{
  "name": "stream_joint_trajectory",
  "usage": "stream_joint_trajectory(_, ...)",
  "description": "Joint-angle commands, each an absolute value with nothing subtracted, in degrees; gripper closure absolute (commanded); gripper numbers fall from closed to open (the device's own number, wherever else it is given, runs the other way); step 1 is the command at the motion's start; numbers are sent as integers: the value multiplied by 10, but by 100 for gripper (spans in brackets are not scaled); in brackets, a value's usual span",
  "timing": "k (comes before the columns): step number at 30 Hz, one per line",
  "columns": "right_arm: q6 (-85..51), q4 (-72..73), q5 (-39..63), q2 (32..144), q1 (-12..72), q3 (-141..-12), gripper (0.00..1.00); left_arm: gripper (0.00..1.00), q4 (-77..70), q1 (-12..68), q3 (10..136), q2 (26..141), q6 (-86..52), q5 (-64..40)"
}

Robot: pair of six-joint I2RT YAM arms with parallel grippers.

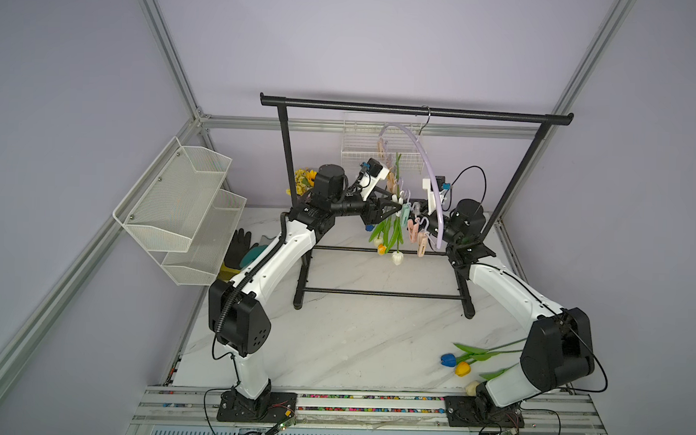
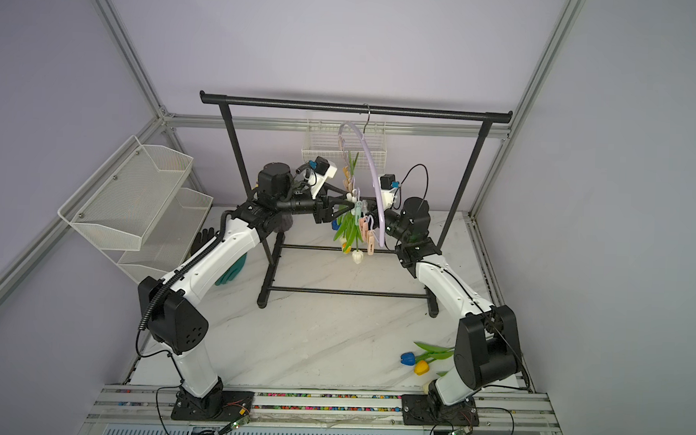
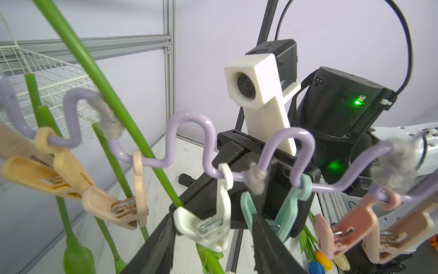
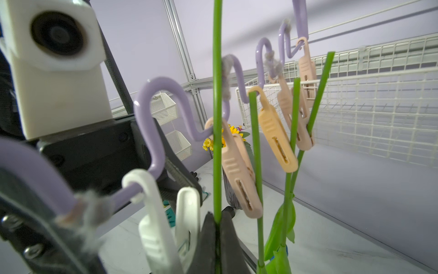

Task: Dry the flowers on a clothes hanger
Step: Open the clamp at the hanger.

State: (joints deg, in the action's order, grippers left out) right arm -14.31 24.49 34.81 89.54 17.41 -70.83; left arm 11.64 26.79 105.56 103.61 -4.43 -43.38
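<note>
Right hand (image 4: 216, 220) was clamped tight on a green tulip stem (image 4: 217, 95), holding it upright just beside the white peg (image 3: 206, 225) on the lilac hanger (image 3: 189, 116). Left hand (image 3: 214, 211) had its fingers apart, with that white peg between them. The hanging tulips (image 1: 393, 232) dangled head-down from other pegs. The loose tulips (image 1: 459, 362), blue and yellow, lay on the desk (image 1: 354, 338) near the right arm's base.

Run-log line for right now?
left end effector: open around white peg | right end effector: shut on tulip stem | clothes hanger: on rack | unhung: blue tulip, yellow tulip
</note>
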Motion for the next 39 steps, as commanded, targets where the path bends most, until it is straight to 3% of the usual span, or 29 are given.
stream_joint_trajectory(1,-150,265,358,895,178,-717,100,49,94,272,1088,1042,-74,-410)
stream_joint_trajectory(8,-151,266,360,893,179,-713,100,51,99,280,1093,1046,-80,-381)
stream_joint_trajectory(15,-154,268,361,891,179,-709,100,45,116,292,1088,1037,-89,-350)
stream_joint_trajectory(23,-153,268,361,887,181,-708,100,52,123,304,1077,1023,-100,-297)
stream_joint_trajectory(39,-149,267,363,881,182,-702,100,48,133,314,1059,1001,-94,-253)
